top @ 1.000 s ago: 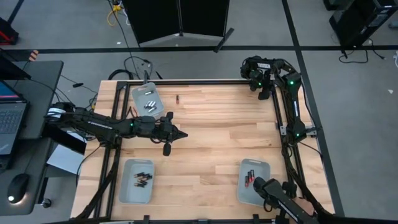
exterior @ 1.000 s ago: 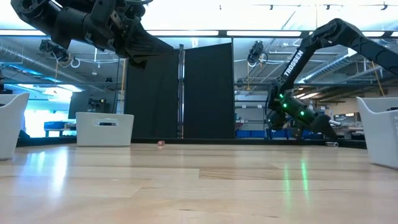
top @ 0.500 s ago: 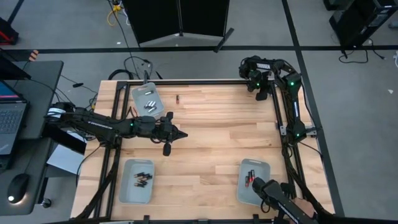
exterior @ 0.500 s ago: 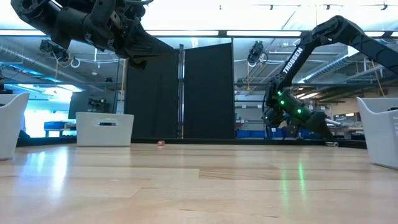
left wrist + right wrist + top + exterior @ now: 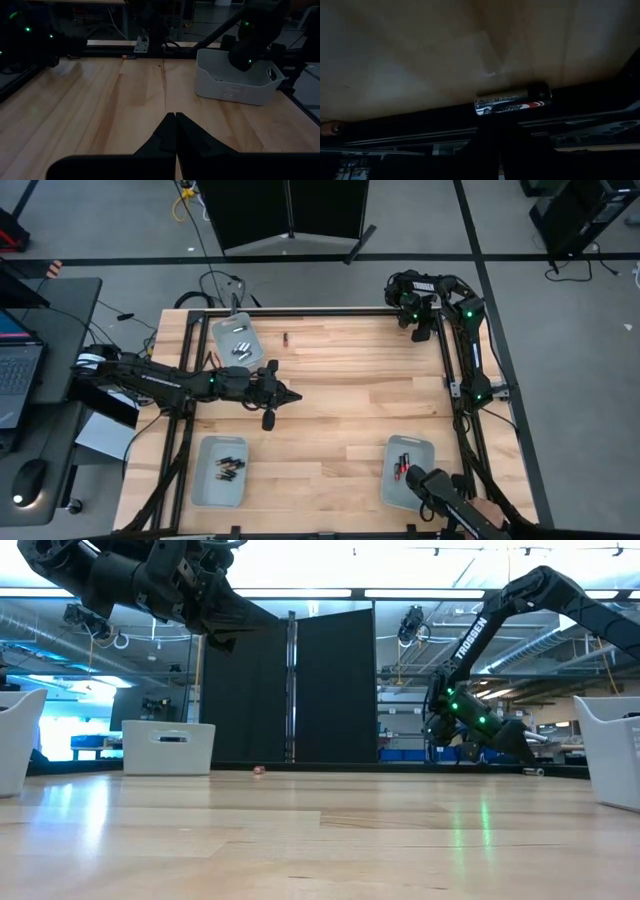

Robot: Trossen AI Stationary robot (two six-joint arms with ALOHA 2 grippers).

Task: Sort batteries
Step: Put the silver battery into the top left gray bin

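Batteries still loose: one lone cell lies on the worktop just beside the far-left tray, with the left gripper nearer, jaws closed and empty. Right gripper hangs at the far right corner, jaws shut, and a silvery cell lies crosswise directly ahead of it against the worktop's edge.

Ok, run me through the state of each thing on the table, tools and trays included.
left tool: shut, empty, above the table's middle.
right tool: shut, at the far right corner.
loose battery: lying on the wood, unsorted.
battery at the edge: lying flat by the right tool.
trays: each holding batteries.
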